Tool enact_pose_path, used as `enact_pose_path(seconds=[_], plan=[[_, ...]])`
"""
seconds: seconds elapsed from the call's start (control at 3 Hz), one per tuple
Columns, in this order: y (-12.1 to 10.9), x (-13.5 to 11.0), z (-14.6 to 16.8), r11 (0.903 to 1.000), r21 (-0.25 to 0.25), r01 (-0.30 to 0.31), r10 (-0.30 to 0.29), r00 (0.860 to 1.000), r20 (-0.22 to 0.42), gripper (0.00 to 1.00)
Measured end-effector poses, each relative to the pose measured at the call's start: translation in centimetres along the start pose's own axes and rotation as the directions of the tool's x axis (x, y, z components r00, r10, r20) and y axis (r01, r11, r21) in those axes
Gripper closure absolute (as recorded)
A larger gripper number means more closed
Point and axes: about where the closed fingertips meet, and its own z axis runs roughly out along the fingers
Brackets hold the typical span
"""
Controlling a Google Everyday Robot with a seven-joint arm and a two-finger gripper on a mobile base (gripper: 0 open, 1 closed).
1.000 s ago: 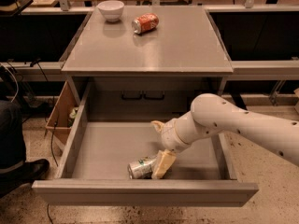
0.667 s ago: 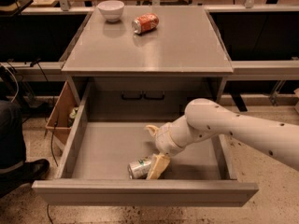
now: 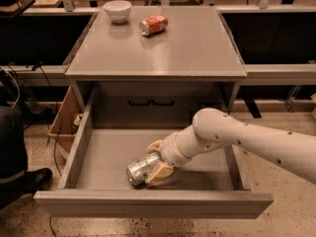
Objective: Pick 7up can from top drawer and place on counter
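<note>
Gripper: the two-finger gripper [image 3: 154, 161], on a white arm [image 3: 247, 139], reaches low into the drawer, close to its front wall.
Fingers: the tan fingers [image 3: 161, 173] stand wider apart than the can, one on each side of it, and are still closing.
Change: a moment earlier the fingers lay at the can's right end; now they straddle it and the can sits tilted.
Meaning: the grasp is not yet made; the lift and the carry remain.
Task object: the small, dented silver 7up can [image 3: 140, 169] with green markings, between the fingers; whether it has left the floor cannot be told.
Container: the wide grey metal top drawer [image 3: 153, 204], pulled open beneath the fingers, holding the can.
Destination: the flat grey counter [image 3: 163, 53], above and beyond the fingers.
Counter load: an orange-red soda can [image 3: 154, 24] on its side and a white bowl [image 3: 117, 10], both well apart from the fingers.
</note>
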Motion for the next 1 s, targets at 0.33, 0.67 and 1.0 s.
enact_pose_path(seconds=[0.33,0.67,1.0], plan=[[-1.1,-0.9,-1.1,0.9997,0.022,0.012,-0.012,1.000,0.010,0.62],[-2.7,-2.1,-3.2,0.9985,0.051,0.020,-0.020,1.000,0.005,0.85],[-4.8,-2.4,-6.9,0.9967,0.081,0.001,-0.001,1.000,0.006,1.00]])
